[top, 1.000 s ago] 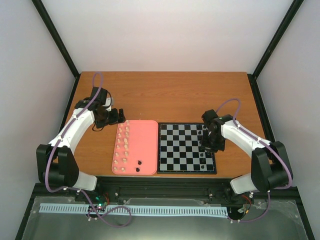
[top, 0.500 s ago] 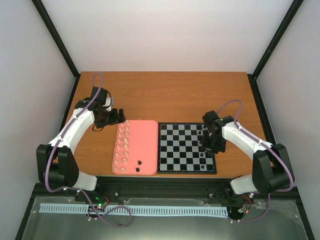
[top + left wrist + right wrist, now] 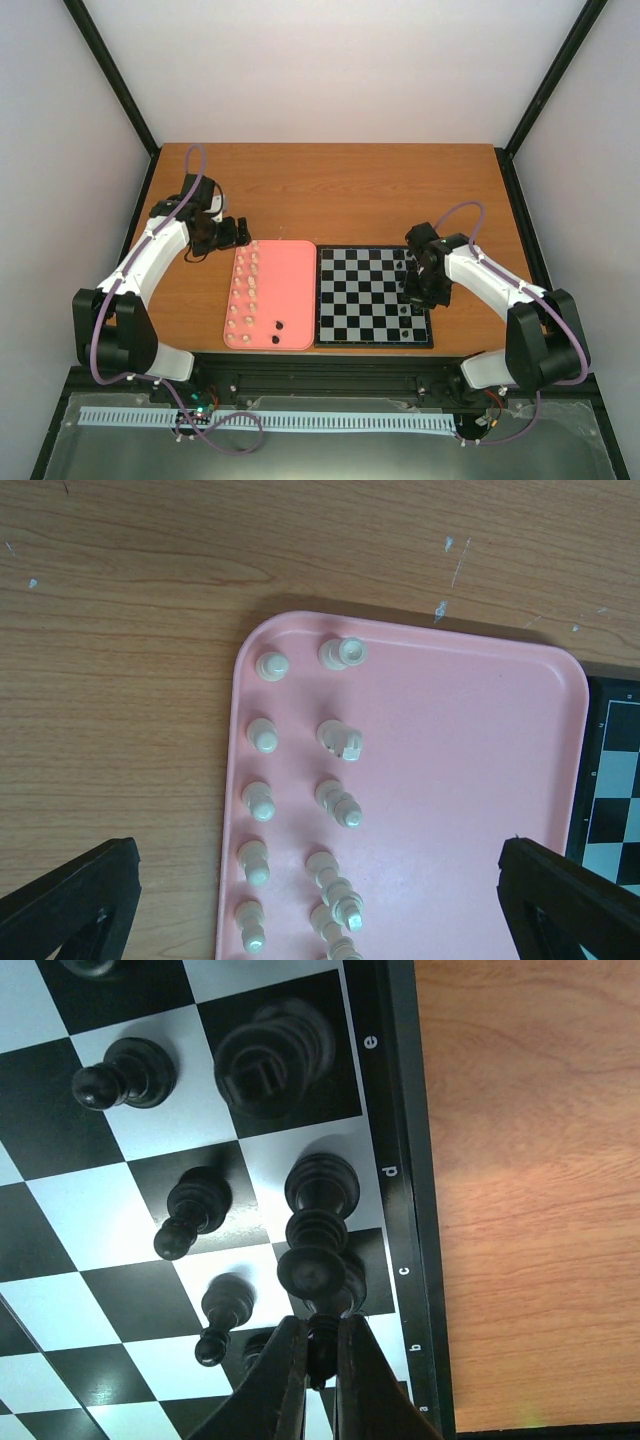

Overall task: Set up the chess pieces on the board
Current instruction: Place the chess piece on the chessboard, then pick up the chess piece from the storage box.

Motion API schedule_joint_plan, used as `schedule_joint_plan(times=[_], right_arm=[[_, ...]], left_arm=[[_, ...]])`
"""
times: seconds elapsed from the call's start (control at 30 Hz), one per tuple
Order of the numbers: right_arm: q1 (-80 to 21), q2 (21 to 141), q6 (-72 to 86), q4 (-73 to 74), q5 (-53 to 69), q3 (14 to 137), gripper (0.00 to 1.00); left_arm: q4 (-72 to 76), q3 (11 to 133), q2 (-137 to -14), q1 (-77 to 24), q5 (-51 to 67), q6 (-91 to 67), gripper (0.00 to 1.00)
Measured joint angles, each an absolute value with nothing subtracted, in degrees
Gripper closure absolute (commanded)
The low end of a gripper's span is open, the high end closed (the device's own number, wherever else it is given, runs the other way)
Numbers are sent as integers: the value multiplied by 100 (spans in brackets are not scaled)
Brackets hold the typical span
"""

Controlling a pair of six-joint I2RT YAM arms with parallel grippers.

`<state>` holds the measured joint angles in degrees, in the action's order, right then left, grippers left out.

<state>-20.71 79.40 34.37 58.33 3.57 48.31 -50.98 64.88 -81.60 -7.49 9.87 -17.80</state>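
One black piece (image 3: 320,1344) being placed at the edge of the board (image 3: 395,1110).
Right claw (image 3: 321,1332) pinches its top; next, probably let go without nudging neighbours (image 3: 195,1210). Left claw (image 3: 315,855) gapes empty over the pink tray (image 3: 480,740).

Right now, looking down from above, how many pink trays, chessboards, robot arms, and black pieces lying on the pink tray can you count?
Pink tray: 1
Chessboard: 1
Robot arms: 2
Black pieces on the tray: 2
Total: 6
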Motion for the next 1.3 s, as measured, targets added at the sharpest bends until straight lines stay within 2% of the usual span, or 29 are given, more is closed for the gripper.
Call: schedule_joint_plan(times=[0.2,0.33,0.43,0.73,1.03,1.13,1.3], right_arm=[[-2069,7950,3433,5819,368,4831,94],[-2069,7950,3439,5824,366,4831,70],[-2064,7948,3411,5837,360,4829,62],[-2064,7813,3409,6121,279,5052,56],[-2502,7778,3441,6532,196,6184,57],[-2993,8182,3459,6560,202,6882,57],[-4150,9564,3288,6427,242,8267,57]], left_arm=[[-5098,6488,-8160,-749,985,-1780,0],[-5098,6488,-8160,-749,987,-1780,0],[-5098,6488,-8160,-749,987,-1780,0],[-5098,6488,-8160,-749,987,-1780,0],[-5098,6488,-8160,-749,989,-1780,0],[-5098,6488,-8160,-749,989,-1780,0],[-5103,6488,-8160,-749,987,-1780,0]])
